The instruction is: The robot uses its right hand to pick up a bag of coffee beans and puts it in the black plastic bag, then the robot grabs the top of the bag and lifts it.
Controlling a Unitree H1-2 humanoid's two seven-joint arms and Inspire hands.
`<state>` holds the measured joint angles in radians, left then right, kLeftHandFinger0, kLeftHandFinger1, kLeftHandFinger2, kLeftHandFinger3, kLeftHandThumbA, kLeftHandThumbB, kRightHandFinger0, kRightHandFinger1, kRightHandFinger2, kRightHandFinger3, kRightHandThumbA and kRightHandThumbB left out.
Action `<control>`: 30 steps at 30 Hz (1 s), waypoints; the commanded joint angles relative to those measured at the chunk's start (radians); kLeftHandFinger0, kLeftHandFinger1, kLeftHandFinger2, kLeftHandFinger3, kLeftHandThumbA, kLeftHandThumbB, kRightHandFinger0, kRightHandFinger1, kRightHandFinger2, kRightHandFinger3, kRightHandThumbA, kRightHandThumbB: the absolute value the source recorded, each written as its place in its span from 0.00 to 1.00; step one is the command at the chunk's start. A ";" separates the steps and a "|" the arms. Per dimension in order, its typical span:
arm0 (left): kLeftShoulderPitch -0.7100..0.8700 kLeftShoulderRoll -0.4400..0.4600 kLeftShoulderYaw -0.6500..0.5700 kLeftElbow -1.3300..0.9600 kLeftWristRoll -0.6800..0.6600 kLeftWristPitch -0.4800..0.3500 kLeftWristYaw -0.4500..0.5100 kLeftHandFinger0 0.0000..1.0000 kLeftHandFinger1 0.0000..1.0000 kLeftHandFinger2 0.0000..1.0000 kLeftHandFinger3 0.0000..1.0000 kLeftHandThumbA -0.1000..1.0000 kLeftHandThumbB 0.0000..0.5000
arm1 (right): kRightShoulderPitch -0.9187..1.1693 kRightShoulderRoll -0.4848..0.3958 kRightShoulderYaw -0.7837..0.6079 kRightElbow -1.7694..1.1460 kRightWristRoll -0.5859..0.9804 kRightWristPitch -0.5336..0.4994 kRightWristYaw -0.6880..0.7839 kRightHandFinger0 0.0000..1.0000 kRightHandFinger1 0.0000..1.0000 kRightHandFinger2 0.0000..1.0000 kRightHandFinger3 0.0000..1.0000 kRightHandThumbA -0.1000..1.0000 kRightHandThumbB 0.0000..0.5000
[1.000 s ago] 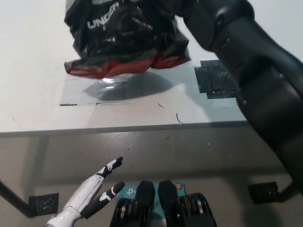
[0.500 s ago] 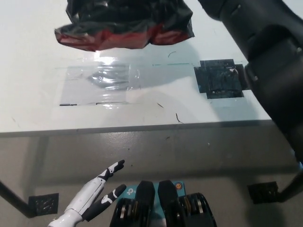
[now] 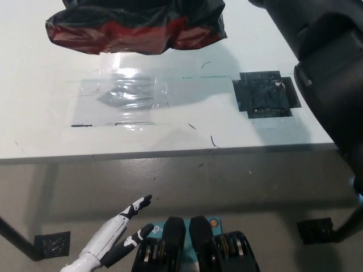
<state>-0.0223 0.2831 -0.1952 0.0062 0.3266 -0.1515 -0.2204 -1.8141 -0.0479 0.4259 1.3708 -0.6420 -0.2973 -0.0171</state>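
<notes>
The right hand itself lies beyond the top edge of the head view, so whether it is clenched, released or grasping anything cannot be told; only the black right arm (image 3: 323,73) shows, a thick dark limb rising from the lower right edge up to the top right corner, over the right end of the white desk (image 3: 45,113). The black plastic bag (image 3: 136,25) is at the top of the view, up and to the left of that arm, cut off by the upper edge; its crumpled glossy bottom shows red patches through the film, and a soft shadow lies on the desk below it, apart from the bag's lower edge, so the bag appears to hang clear of the surface. Under the bag a clear shiny sheet of tape (image 3: 119,102) is stuck flat on the desk, and a black tape patch (image 3: 265,93) sits just beside the arm on its left. The white left hand (image 3: 116,238) rests low at the lower left, below the desk's front edge and well apart from the bag, its fingers spread and straight, pointing up and to the right, holding nothing.
</notes>
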 commanded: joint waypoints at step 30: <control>0.025 0.009 -0.047 -0.069 0.105 0.012 0.007 1.00 1.00 1.00 1.00 1.00 0.38 | -0.048 0.112 -0.027 0.018 0.047 0.050 -0.122 0.00 0.21 0.66 0.68 0.00 0.39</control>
<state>-0.0058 0.2831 -0.2371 -0.0304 0.4152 -0.1351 -0.2219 -1.8207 0.0872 0.4093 1.4011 -0.6270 -0.2551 -0.0594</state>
